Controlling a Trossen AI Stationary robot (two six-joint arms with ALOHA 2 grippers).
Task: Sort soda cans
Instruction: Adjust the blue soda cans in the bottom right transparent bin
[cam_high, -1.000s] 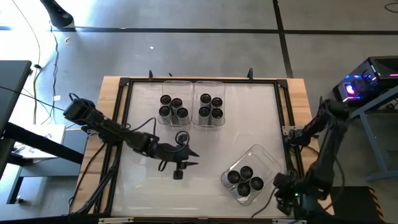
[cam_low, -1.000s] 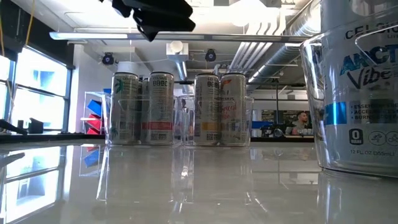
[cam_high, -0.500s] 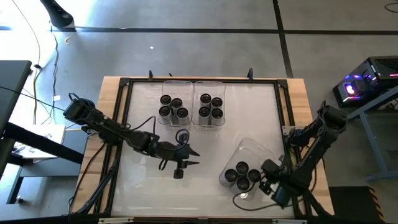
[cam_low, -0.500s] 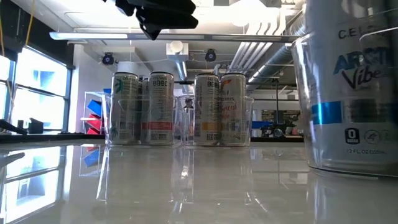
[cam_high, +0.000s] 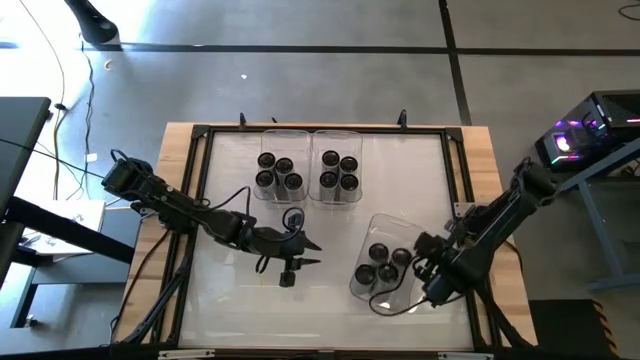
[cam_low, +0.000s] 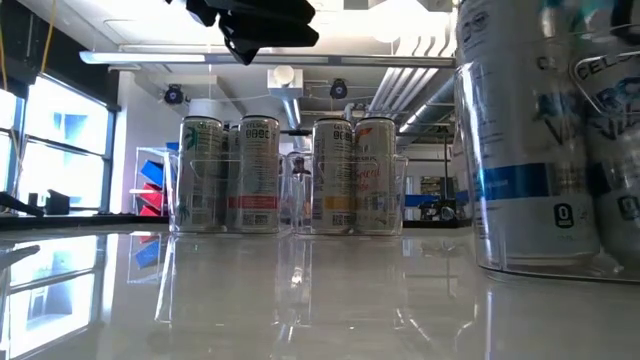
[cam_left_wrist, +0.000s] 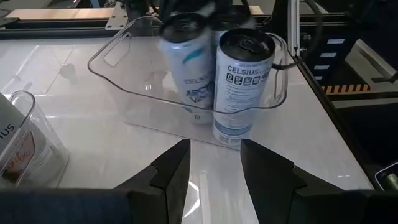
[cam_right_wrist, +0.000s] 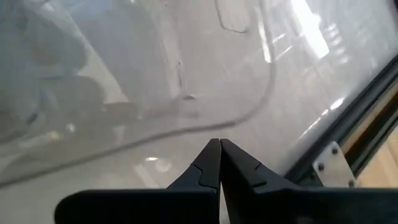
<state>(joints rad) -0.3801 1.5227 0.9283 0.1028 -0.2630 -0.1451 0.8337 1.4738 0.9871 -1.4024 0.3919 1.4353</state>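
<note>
High view: my left pincer (cam_high: 300, 252) hangs over the middle of the white table (cam_high: 400, 180), its fingers spread apart and nothing between them. Just beyond its tips stand two clear bins side by side, the left bin (cam_high: 279, 165) and the middle bin (cam_high: 338, 165), each holding four upright soda cans (cam_high: 283, 167). Well off to that pincer's side, near the table's right edge, my right pincer (cam_high: 425, 283) sits touching the rim of a third, skewed bin (cam_high: 390, 270), which holds four more cans (cam_high: 379, 252) bunched together.

Low view: the left pincer shows as a dark shape (cam_low: 262, 25) high above the table. Below and beyond it the two far bins stand with their cans (cam_low: 259, 176) upright. The skewed bin (cam_low: 530, 160) looms very close on the right, its cans blurred.

Left wrist view: my two fingers (cam_left_wrist: 179, 165) are parted, with bare tabletop in the gap. Ahead of them sits the skewed bin (cam_left_wrist: 118, 53) with an upright can (cam_left_wrist: 242, 84) at its nearer wall and blurred ones behind it.

Right wrist view: my fingers (cam_right_wrist: 209, 163) are pressed together, tip to tip, gripping nothing. Just ahead of them curves the clear rim of the skewed bin (cam_right_wrist: 249, 112); the cans inside show only as grey blurs.
</note>
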